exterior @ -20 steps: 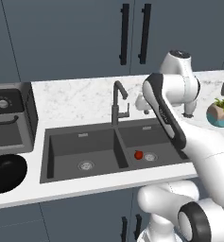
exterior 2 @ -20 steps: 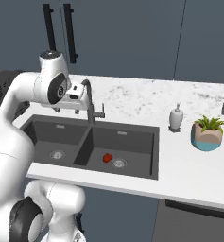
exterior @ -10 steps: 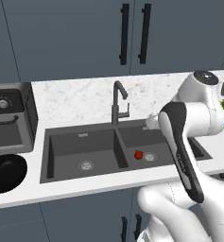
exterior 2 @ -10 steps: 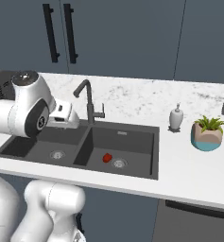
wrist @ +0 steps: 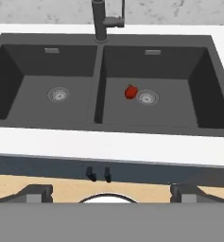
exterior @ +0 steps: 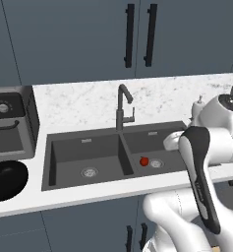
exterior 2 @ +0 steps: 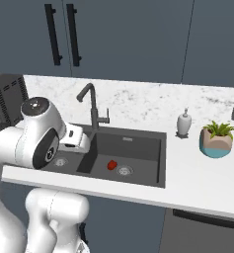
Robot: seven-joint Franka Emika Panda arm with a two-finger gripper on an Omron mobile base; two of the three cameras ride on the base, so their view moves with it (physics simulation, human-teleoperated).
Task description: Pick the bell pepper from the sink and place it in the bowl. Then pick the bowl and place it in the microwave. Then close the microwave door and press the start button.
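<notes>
The bell pepper (exterior: 144, 161) (exterior 2: 111, 165) (wrist: 130, 91) is a small red lump on the floor of the right basin of the dark double sink (exterior: 83, 147) (exterior 2: 138, 146) (wrist: 47, 61), just left of that basin's steel drain. On the counter left of the sink sits the black bowl (exterior: 5, 179). My gripper (wrist: 111, 193) hangs out in front of the counter edge, facing the sink from above, well back from the pepper. Its fingertips (wrist: 35, 191) stand wide apart, open and with nothing between them. The microwave and its door are out of view.
A dark gooseneck faucet (exterior: 122, 106) (wrist: 101, 19) rises behind the divider between the basins. A small boxy oven with a dial (exterior: 7, 120) stands behind the bowl. A soap bottle (exterior 2: 183, 122) and a potted plant (exterior 2: 217, 140) sit right of the sink. Cabinet handles (wrist: 98, 174) hang below the counter.
The arm has folded down and swung back from its upright pose, bringing the hand low in front of the sink. The jaws have opened slightly wider. The pepper and bowl have not moved.
</notes>
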